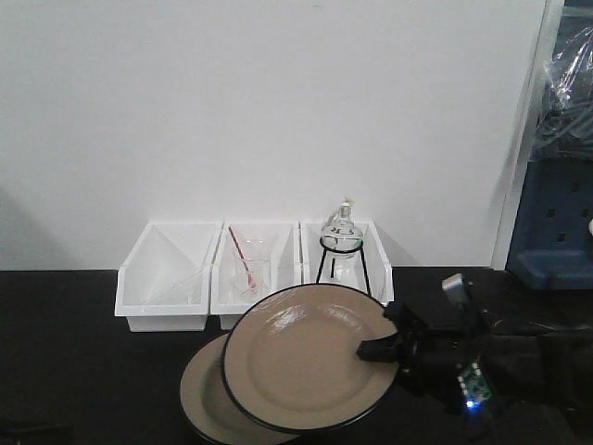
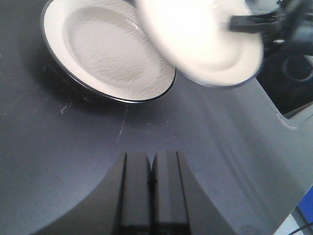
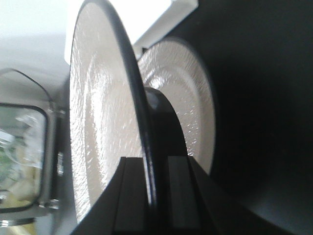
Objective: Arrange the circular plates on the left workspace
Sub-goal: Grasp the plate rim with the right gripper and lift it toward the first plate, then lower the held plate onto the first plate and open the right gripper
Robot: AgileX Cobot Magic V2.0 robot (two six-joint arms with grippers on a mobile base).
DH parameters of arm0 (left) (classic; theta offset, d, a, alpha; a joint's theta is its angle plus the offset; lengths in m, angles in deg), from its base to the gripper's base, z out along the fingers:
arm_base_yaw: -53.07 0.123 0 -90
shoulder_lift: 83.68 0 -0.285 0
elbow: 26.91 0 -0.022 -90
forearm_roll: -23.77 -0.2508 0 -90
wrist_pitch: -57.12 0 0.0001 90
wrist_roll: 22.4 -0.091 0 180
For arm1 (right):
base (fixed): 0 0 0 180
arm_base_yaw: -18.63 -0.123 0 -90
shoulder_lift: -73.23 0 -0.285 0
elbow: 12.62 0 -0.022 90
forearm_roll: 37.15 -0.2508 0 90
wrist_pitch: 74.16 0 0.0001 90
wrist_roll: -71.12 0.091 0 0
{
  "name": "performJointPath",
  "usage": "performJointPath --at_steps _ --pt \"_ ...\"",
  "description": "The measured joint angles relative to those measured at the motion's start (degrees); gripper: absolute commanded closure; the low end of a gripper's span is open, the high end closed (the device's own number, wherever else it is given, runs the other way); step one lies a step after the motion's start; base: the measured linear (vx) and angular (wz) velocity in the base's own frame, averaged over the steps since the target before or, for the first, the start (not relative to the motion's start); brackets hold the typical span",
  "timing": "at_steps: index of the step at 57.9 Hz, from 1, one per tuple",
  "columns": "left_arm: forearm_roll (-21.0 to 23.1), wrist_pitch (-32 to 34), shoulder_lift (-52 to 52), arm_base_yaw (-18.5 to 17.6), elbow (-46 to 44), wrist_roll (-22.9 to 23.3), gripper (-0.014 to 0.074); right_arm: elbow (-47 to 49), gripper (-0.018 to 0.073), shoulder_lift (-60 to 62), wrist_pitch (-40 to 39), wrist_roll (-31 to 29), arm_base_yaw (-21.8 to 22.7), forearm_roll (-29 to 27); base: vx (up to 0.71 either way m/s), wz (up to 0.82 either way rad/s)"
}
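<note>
Right claw clamps raised plate, seemingly overlapping lower plate.

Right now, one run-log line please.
right gripper: shut on raised round beige black-rimmed plate | second plate: flat on black countertop | left gripper: shut, empty

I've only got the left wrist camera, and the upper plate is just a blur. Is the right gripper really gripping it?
Observer: Yes. The right wrist view shows the right gripper shut on the upper plate, with one finger on each face at its dark rim.
Operator: What's behind the plates?
Observer: The front view shows three white bins in a row against the wall. The right-hand one holds a glass flask.
</note>
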Motion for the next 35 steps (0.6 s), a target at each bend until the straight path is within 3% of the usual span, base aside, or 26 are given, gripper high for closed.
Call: performJointPath --at_steps 16,35 --pt "0.0 0.0 0.0 0.0 0.0 0.0 0.0597 9.5 0.0564 -9.6 -3.0 1.5 -7.4 -1.3 0.00 0.00" --pt "0.0 0.0 0.0 0.0 0.0 0.0 0.0597 13.4 0.0526 -15.0 -4.0 2.5 -9.4 -1.5 0.00 0.00"
